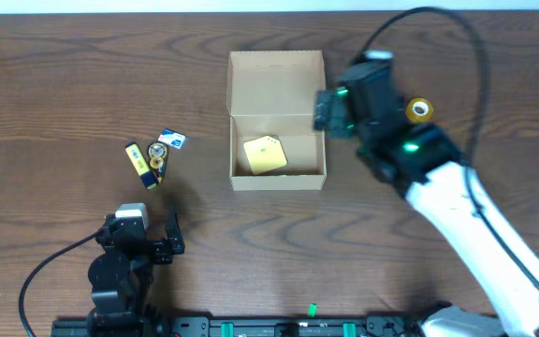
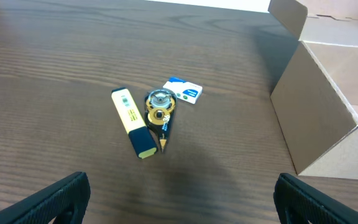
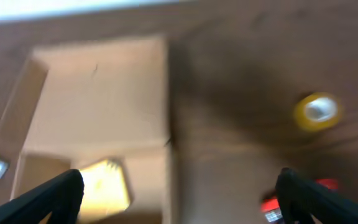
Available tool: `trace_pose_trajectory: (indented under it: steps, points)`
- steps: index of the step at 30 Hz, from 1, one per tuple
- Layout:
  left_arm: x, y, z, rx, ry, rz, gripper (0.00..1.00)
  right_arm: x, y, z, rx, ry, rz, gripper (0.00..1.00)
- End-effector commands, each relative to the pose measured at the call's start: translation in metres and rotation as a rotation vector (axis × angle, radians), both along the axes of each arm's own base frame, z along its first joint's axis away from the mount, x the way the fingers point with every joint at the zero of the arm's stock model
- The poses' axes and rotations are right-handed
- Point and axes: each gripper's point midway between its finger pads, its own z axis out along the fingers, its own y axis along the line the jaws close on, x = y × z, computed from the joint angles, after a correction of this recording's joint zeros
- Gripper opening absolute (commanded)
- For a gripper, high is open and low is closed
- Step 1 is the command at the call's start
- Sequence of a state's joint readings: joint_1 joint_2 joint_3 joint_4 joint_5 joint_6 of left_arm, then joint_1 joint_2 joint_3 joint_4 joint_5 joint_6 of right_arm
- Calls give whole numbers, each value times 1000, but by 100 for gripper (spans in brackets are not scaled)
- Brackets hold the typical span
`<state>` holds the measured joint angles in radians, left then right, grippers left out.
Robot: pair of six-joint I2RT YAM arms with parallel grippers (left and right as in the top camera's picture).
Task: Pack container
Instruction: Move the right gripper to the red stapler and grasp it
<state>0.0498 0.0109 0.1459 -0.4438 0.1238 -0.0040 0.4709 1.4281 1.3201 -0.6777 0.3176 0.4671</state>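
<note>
Far left: left fingers (image 2: 55, 199) spread wide, holding nothing, over the counter (image 2: 55, 74).
Left of centre: yellow highlighter (image 2: 132, 122), correction-tape roller (image 2: 159, 112) and blue-white eraser (image 2: 183, 91), clustered.
Centre: container (image 1: 276, 82), lid open, yellow notepad (image 1: 265, 154) inside.
Right of centre: right fingers (image 3: 42, 199) wide apart, empty, over the container's right wall.
Far right: yellow tape roll (image 3: 316, 111); the blurred red object (image 3: 272, 202) near it appears in the right wrist view only.

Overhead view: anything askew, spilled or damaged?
Nothing stands out. The container sits upright, flap open, undamaged, with a yellow pad inside. The highlighter, correction tape and eraser lie loose left of it, a yellow tape roll right of it. Right wrist view is blurred.
</note>
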Motion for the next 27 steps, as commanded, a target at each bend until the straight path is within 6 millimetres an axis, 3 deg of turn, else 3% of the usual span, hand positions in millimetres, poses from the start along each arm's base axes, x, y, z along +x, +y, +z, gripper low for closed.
trace_pose_trajectory:
  steps: [1,6,13,17,21,27]
  points:
    - [0,0,-7,-7,12,4,95,11,-50,0,-117,-4,-88,99]
    - [0,0,-7,-7,12,4,95,29,-115,-12,-225,39,-155,99]
    - [0,0,-7,-7,12,4,95,55,-150,-47,-219,97,-174,99]
    - [0,0,-7,-7,12,4,95,52,-151,-68,-215,165,-162,99]
    - [0,0,-7,-7,12,4,95,44,-146,-76,-173,208,-167,99]
    - [0,0,-7,-7,12,4,95,1,-149,-100,12,369,-441,99]
